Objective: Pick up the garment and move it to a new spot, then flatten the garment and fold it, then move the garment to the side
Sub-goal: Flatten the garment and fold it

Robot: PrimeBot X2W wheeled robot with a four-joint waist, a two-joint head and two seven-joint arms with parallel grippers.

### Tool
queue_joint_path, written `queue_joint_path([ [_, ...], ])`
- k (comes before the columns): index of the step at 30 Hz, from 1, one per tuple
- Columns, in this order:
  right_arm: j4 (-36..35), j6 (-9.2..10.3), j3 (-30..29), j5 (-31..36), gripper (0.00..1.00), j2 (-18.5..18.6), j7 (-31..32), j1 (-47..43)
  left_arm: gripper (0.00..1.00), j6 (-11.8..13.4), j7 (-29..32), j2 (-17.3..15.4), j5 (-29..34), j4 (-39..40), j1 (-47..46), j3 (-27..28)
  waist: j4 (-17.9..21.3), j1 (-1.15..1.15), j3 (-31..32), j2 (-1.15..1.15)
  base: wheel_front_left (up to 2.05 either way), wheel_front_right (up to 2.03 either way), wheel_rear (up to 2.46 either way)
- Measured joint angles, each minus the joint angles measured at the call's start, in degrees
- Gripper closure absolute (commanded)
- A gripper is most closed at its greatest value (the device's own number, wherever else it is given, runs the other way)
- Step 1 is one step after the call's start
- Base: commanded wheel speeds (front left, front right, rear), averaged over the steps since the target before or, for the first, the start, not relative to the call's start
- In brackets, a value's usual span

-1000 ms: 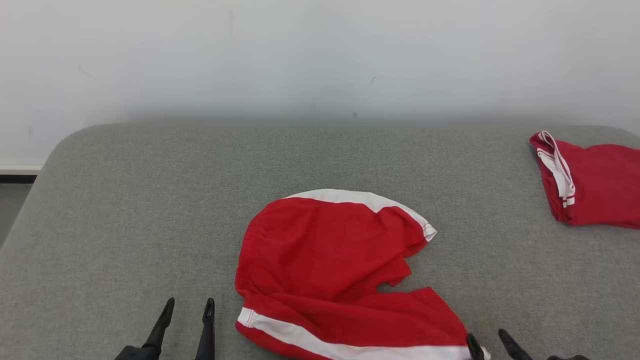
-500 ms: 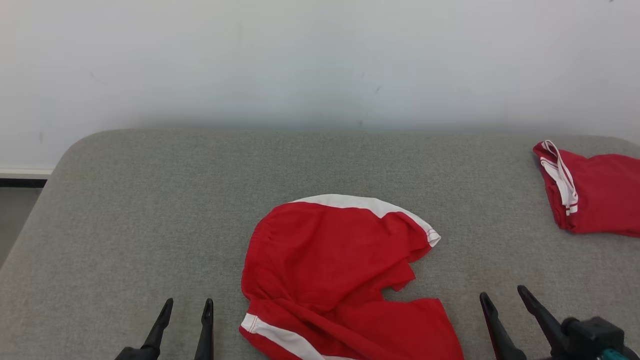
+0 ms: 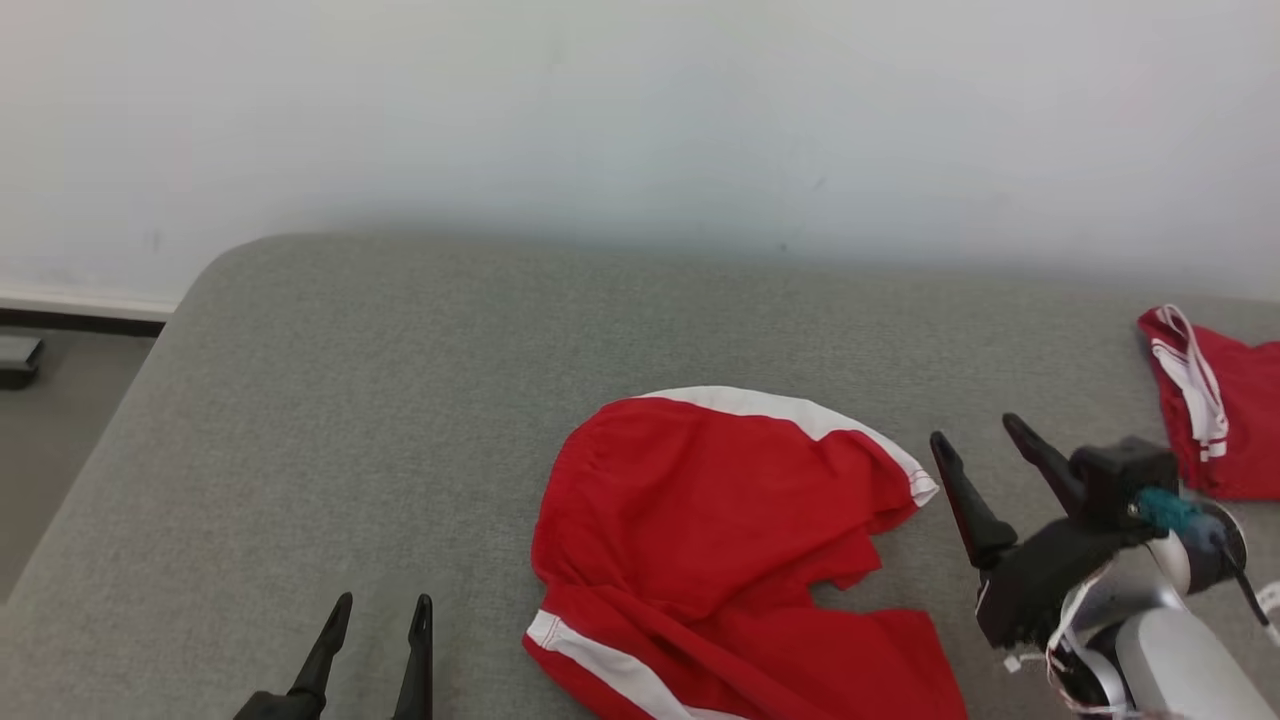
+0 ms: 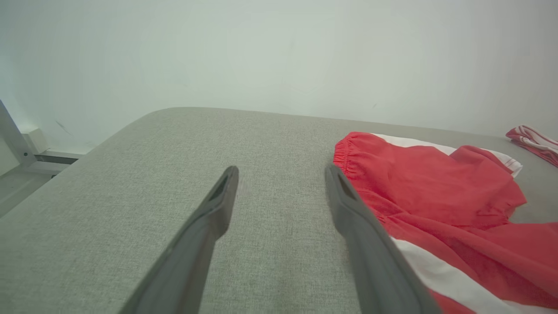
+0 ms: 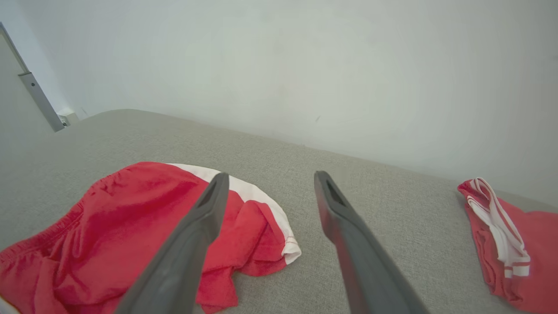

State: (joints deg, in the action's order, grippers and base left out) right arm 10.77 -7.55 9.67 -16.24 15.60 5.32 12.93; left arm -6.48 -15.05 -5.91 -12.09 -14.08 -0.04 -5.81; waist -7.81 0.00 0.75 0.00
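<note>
My right jaws have let go of the red garment (image 3: 720, 500) at its near corner and lifted clear. They now hang wide open and empty just beside its right edge. My left jaws, also wide open and empty, sit off its left side. The garment lies crumpled on the grey padded surface (image 3: 400, 400), with a second red piece (image 3: 1235, 420) at the far right.

Grey fabric surface (image 3: 300, 400) bears a rumpled red garment (image 3: 700, 520) mid-front; a second red garment (image 3: 1230, 420) lies far right.
</note>
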Motion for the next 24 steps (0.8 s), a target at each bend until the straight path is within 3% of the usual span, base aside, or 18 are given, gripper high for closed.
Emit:
queue_joint_path([
  [11,21.0,0.0,1.2,-0.2,0.0,1.7,0.1,13.5,0.0,-0.1,0.0,0.7,-0.1,-0.2,-2.2,-0.9,-4.1,0.0,-3.5,0.0,0.0,0.0,0.0],
  [20,36.2,0.0,3.0,-1.1,0.0,1.8,0.3,18.9,0.0,-0.6,0.0,1.2,-0.1,-0.3,-4.5,-1.3,-6.8,0.01,-7.4,0.0,0.0,0.0,0.0],
  [21,37.1,0.0,3.4,-1.4,0.25,1.7,0.2,19.1,0.0,-0.6,0.0,1.2,-0.1,-0.3,-4.7,-1.3,-7.0,0.01,-7.7,0.0,0.0,0.0,0.0],
  [22,37.8,0.0,3.8,-1.6,0.69,1.5,0.1,19.4,0.0,-0.6,0.0,1.3,-0.1,-0.3,-4.8,-1.2,-7.2,0.01,-8.0,0.0,0.0,0.0,0.0],
  [23,38.4,0.0,4.1,-1.9,1.0,1.5,-0.2,19.9,0.0,-0.6,0.0,1.3,-0.1,-0.3,-4.9,-1.2,-7.4,0.01,-8.3,0.0,0.0,0.0,0.0],
  [24,39.0,0.0,4.5,-2.3,1.0,1.5,-0.3,20.5,0.0,-0.6,0.0,1.3,-0.1,-0.4,-4.9,-1.1,-7.5,0.01,-8.6,0.0,0.0,0.0,0.0],
])
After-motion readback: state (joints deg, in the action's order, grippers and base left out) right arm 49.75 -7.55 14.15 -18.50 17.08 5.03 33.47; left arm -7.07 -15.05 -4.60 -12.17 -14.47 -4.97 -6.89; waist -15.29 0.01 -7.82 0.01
